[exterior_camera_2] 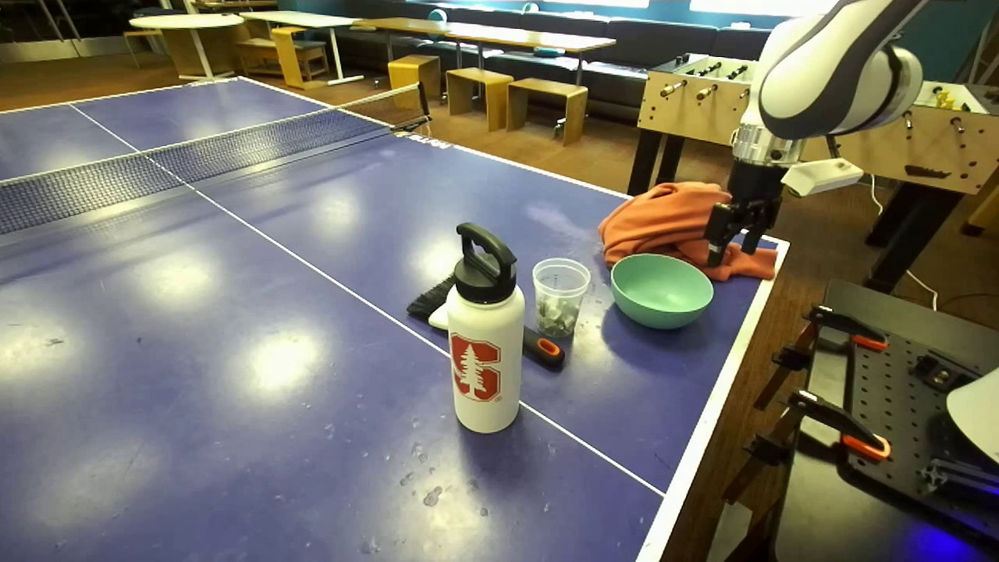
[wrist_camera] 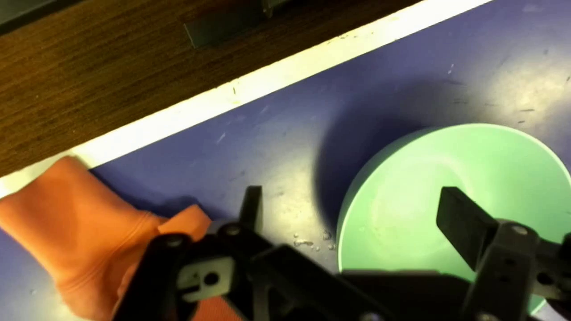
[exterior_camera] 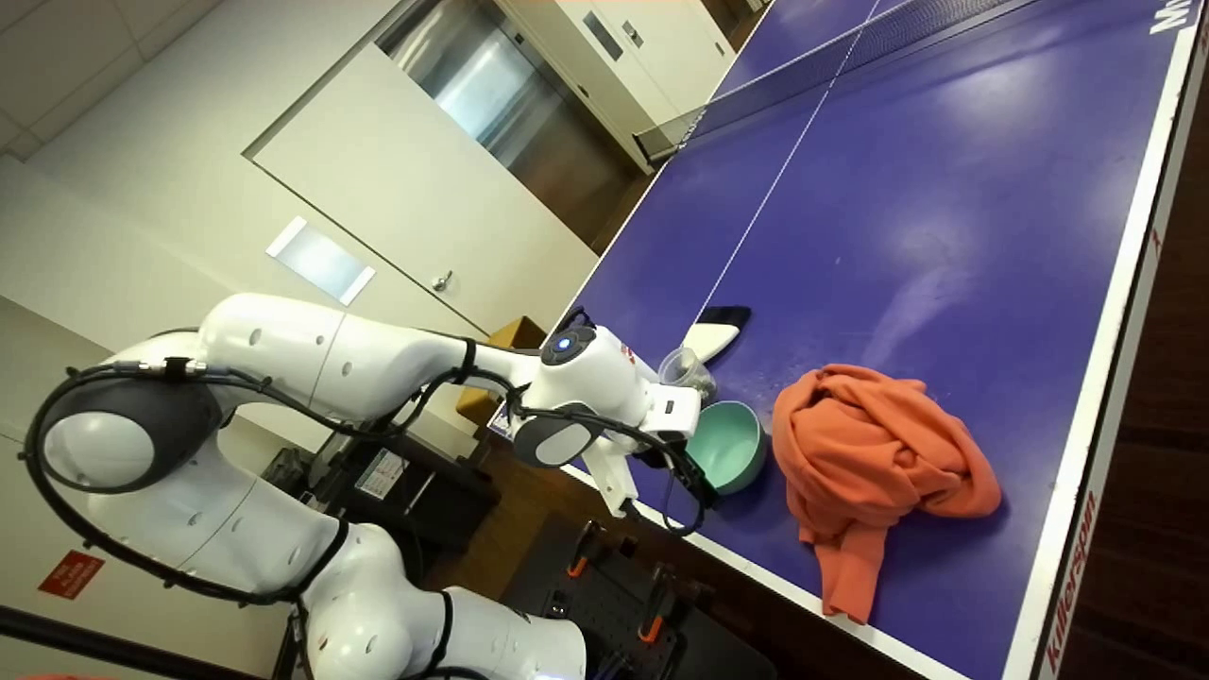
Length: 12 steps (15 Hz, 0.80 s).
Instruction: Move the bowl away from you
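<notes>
- Bowl [wrist_camera: 410,214], lower right of the wrist view: ungripped, so I judge this alignment.
- My jaws stand wide apart, empty.
- Next: descend astride its rim [wrist_camera: 355,200], then pinch.

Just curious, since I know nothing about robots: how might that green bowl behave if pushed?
The green bowl would probably hold its shape, given its smooth, even rim. It may slide readily, as the table looks glossy. Its sides narrow toward the bottom, so pushing high could tip it.
</notes>
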### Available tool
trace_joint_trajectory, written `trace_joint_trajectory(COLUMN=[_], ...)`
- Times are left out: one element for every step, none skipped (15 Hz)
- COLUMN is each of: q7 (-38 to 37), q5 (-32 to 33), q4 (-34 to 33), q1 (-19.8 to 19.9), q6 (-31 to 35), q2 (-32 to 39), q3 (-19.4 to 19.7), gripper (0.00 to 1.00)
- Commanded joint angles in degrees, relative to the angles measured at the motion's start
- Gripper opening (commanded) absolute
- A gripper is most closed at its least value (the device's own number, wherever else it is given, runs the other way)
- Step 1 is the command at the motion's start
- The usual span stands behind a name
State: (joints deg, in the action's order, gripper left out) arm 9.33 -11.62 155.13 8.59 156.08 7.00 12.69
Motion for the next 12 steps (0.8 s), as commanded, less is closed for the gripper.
trace_joint_trajectory(q7=[6.6, 9.0, 10.4, 11.4, 12.0, 12.1, 12.4, 12.4, 12.4, 12.2, 12.0, 12.0], q5=[-10.4, -13.9, -16.3, -18.2, -19.8, -20.9, -21.6, -22.0, -22.3, -22.3, -22.2, -22.1], q4=[-0.9, -1.1, -1.5, -1.9, -2.5, -2.9, -3.4, -3.8, -4.2, -4.7, -5.1, -5.5], q1=[3.1, 2.6, 3.0, 3.1, 3.2, 3.2, 3.3, 3.2, 3.2, 3.2, 3.1, 3.0], q6=[2.1, 2.3, 2.8, 3.3, 3.8, 4.5, 4.9, 5.7, 6.1, 6.3, 6.6, 6.8], q2=[4.7, 5.8, 7.0, 8.3, 9.6, 10.7, 11.7, 12.6, 13.3, 13.8, 14.3, 14.8], q3=[-5.9, -6.3, -7.5, -8.2, -8.7, -8.9, -9.3, -9.3, -9.4, -9.5, -9.5, -9.5], gripper=[1.0, 1.0, 1.0, 1.0, 1.0, 0.75, 0.74, 0.66, 0.59, 0.49, 0.42, 0.36])
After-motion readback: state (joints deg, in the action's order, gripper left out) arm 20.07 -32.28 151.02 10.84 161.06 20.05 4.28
